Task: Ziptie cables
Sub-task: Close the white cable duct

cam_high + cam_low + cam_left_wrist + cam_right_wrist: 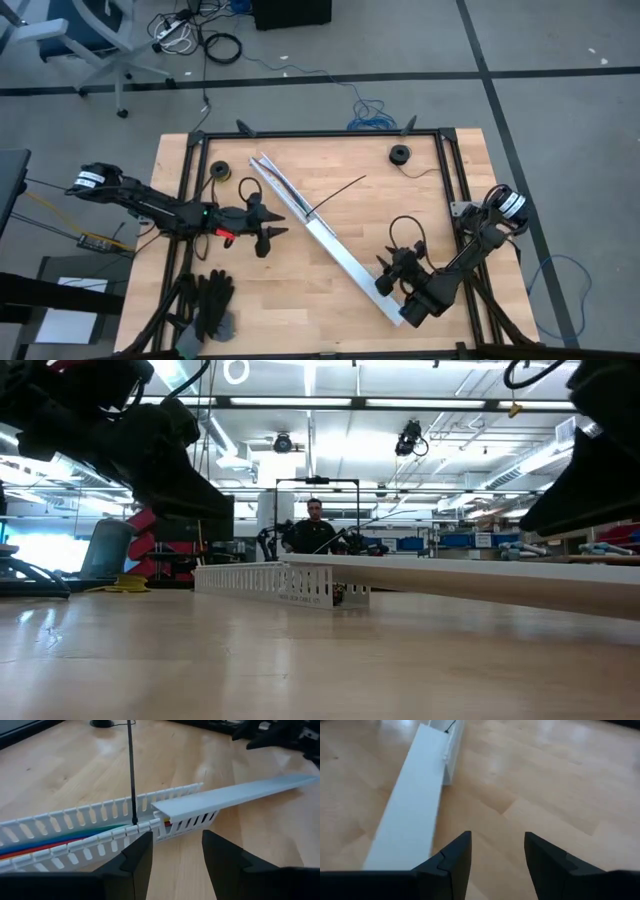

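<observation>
step in hand: approach, no tie yet being fastened. the cables [55, 841] lie inside the slotted channel [283, 190], which runs diagonally across the bench [330, 310] centre in the high view; a black zip tie [131, 770] stands up from the channel wall. the left gripper [265, 231], left of centre, faces the channel, jaws spread and empty. the right gripper [390, 272], lower right, sits beside the flat cover [412, 805], jaws apart, holding nothing. judgement: next move calls for grasping the tie and cinching it round the bundle.
</observation>
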You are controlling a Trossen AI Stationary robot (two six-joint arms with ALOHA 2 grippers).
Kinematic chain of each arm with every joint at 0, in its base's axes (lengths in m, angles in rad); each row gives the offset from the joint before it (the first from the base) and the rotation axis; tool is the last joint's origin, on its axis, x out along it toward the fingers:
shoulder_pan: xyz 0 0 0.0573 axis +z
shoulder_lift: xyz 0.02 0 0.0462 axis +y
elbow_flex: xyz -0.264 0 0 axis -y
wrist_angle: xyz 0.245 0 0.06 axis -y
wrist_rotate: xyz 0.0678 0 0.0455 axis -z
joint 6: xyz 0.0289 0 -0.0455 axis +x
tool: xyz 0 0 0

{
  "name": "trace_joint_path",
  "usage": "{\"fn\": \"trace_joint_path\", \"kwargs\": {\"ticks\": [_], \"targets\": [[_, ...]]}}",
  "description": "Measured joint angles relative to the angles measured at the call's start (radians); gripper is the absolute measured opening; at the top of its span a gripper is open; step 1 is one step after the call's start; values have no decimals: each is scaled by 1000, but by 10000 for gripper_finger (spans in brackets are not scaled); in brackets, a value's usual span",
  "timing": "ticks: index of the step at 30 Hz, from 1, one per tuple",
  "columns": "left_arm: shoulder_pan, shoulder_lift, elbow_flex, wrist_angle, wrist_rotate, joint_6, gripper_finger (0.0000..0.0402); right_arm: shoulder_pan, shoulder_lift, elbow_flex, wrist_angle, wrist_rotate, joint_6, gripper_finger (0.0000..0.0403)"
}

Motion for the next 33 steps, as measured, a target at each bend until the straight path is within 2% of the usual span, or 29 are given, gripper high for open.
{"fn": "trace_joint_path", "kwargs": {"ticks": [7, 10, 13, 17, 20, 22, 27, 33], "targets": [[0, 0, 0, 40, 0, -29, 147, 45, -185, -235, 113, 42, 3, 137], [0, 0, 0, 62, 0, -26, 147, 57, -318, -345, 227, 42, -79, 127], [0, 0, 0, 74, 0, -15, 147, 62, -464, -451, 445, 6, -265, 116], [0, 0, 0, 74, 15, 5, 147, 57, -592, -587, 866, -115, -536, 112], [-1, 4, 0, 75, 69, 6, 147, 41, -603, -662, 1147, -130, -670, 112], [-7, 18, 0, 74, 107, 6, 147, 21, -579, -683, 1247, -130, -726, 112], [-33, 92, 0, 77, 123, 4, 147, -53, -478, -689, 1315, -135, -738, 112], [-34, 167, 1, 197, 121, -20, 147, -124, -353, -688, 1458, -228, -763, 112]]}}
